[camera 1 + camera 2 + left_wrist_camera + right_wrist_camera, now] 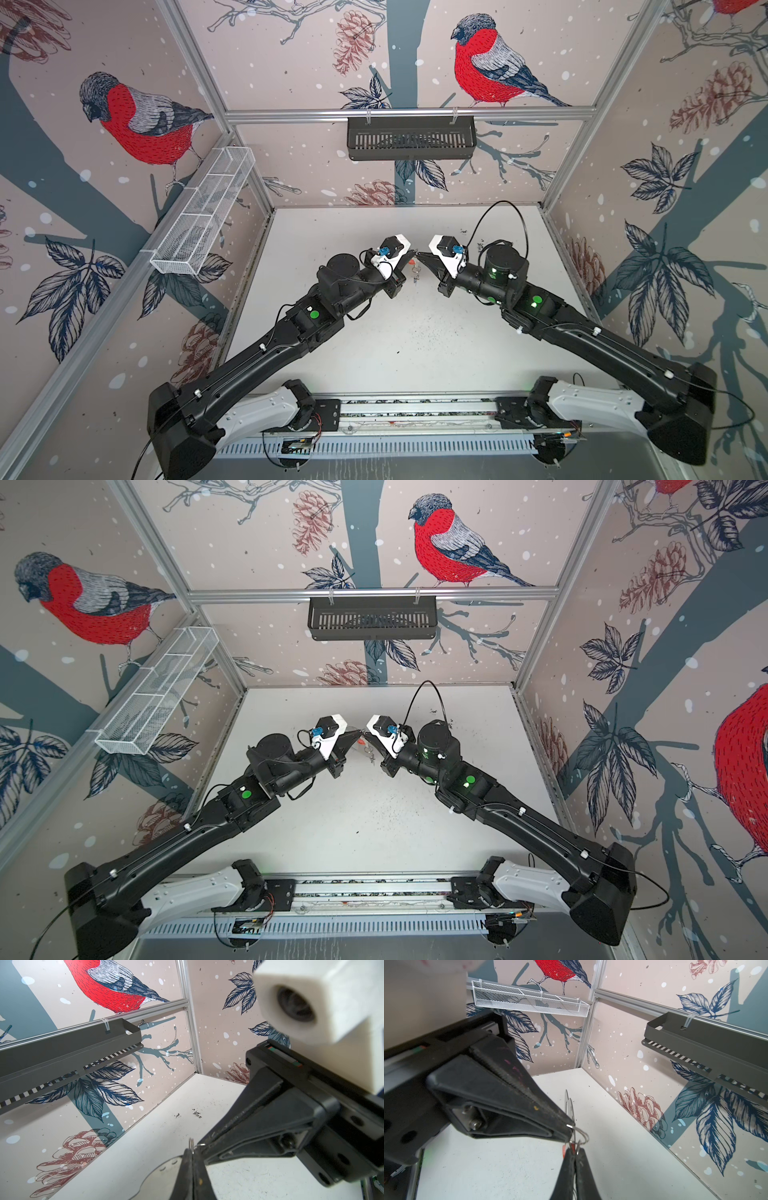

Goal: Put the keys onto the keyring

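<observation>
Both grippers meet tip to tip above the middle of the white table (415, 345). In the left wrist view my left gripper (192, 1152) is shut on the keyring, the see-through grey plate (162, 1172), at a small metal ring on its edge. The right wrist view shows the plate edge-on (569, 1105) behind the left gripper's tip. My right gripper (574, 1150) is shut on the ring of the keys, with the red-orange tag (563, 1151) beside its fingers. A wire ring (582, 1133) links the two tips. In a top view the silver keys (415, 272) hang below the grippers.
A black slotted shelf (411, 137) hangs on the back wall. A white mesh basket (203, 212) is fixed to the left wall. Dark specks (196, 1114) dot the table towards the back right corner. Both arm bases sit on a rail (415, 409) along the front edge.
</observation>
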Tool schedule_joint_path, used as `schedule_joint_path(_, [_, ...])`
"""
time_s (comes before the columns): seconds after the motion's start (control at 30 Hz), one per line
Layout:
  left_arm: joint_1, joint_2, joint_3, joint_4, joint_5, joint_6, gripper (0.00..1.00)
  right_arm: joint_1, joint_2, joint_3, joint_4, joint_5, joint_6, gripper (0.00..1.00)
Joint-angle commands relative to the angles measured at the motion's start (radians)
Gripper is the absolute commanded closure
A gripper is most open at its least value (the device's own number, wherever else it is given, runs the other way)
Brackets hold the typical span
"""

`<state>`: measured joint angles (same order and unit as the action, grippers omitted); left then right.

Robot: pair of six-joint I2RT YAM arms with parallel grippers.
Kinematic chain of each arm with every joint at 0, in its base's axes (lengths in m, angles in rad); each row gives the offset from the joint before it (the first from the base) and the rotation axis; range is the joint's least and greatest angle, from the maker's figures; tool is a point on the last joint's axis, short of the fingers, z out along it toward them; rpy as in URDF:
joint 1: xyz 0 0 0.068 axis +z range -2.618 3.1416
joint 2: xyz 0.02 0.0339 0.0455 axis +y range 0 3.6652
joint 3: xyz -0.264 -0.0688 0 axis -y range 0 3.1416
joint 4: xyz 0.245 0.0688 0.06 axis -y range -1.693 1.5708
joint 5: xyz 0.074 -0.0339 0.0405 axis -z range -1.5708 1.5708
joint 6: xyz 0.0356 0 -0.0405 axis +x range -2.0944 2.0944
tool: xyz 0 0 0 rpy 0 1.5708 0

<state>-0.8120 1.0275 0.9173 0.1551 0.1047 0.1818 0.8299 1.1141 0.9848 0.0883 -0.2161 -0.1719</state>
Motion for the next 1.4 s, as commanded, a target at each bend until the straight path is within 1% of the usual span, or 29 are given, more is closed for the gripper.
schedule_joint_path(0.0, [-0.003, -0.015, -0.013, 0.133, 0.029, -0.028, 1.00, -0.021, 0.007, -0.010, 0.060, -0.128, 0.065, 1.00])
schedule_joint_path(0.13, [-0.004, -0.027, -0.036, 0.165, 0.037, -0.037, 1.00, -0.048, 0.016, -0.023, 0.112, -0.231, 0.123, 1.00])
schedule_joint_path(0.37, [-0.004, -0.037, -0.073, 0.224, 0.048, -0.054, 1.00, -0.067, 0.037, -0.037, 0.168, -0.350, 0.168, 1.00])
schedule_joint_path(0.5, [-0.004, -0.053, -0.116, 0.293, 0.053, -0.066, 1.00, -0.071, 0.051, -0.043, 0.205, -0.403, 0.200, 1.00])
schedule_joint_path(0.8, [-0.004, -0.061, -0.187, 0.413, 0.080, -0.099, 1.00, -0.091, 0.075, -0.086, 0.377, -0.548, 0.332, 1.00])
schedule_joint_path(0.87, [-0.004, -0.058, -0.188, 0.417, 0.082, -0.103, 1.00, -0.092, 0.079, -0.080, 0.376, -0.551, 0.334, 1.00])
schedule_joint_path(1.0, [-0.004, -0.062, -0.193, 0.423, 0.079, -0.102, 1.00, -0.091, 0.073, -0.057, 0.288, -0.499, 0.283, 0.99])
schedule_joint_path(1.13, [-0.004, -0.069, -0.195, 0.420, 0.078, -0.096, 1.00, -0.091, 0.038, -0.057, 0.208, -0.438, 0.226, 0.79])
schedule_joint_path(1.17, [-0.004, -0.070, -0.195, 0.418, 0.076, -0.094, 1.00, -0.091, 0.026, -0.057, 0.191, -0.424, 0.213, 0.76])
schedule_joint_path(1.3, [-0.003, -0.076, -0.189, 0.399, 0.070, -0.083, 1.00, -0.092, -0.028, -0.069, 0.136, -0.336, 0.176, 0.77])
schedule_joint_path(1.37, [-0.004, -0.079, -0.185, 0.391, 0.066, -0.078, 1.00, -0.092, -0.044, -0.066, 0.108, -0.315, 0.160, 0.75])
